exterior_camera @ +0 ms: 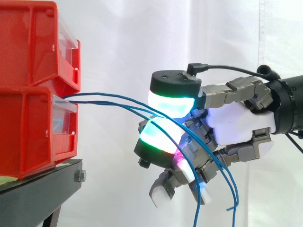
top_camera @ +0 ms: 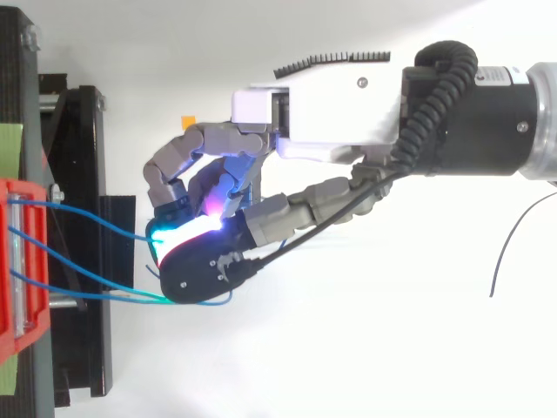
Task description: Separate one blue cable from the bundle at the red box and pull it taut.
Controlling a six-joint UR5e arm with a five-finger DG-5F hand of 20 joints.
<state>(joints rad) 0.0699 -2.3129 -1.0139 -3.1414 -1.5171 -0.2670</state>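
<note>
1. The robot hand (exterior_camera: 239,125) pinches a blue cable (top_camera: 100,221) between curled fingertips.
2. The cable leaves the lower red bin (exterior_camera: 28,132) on the black stand (exterior_camera: 38,194).
3. Neighbouring blue strands (exterior_camera: 222,165) hang past the palm.

The side camera is sitting close, level with the bins (exterior_camera: 28,94), facing the curtain (exterior_camera: 142,38), with the bins at left and the hand (exterior_camera: 236,124) entering from the right. The top camera is looking straight down from close above. Both are sharing the bins' front, the cables (exterior_camera: 75,97) and the hand.
</note>
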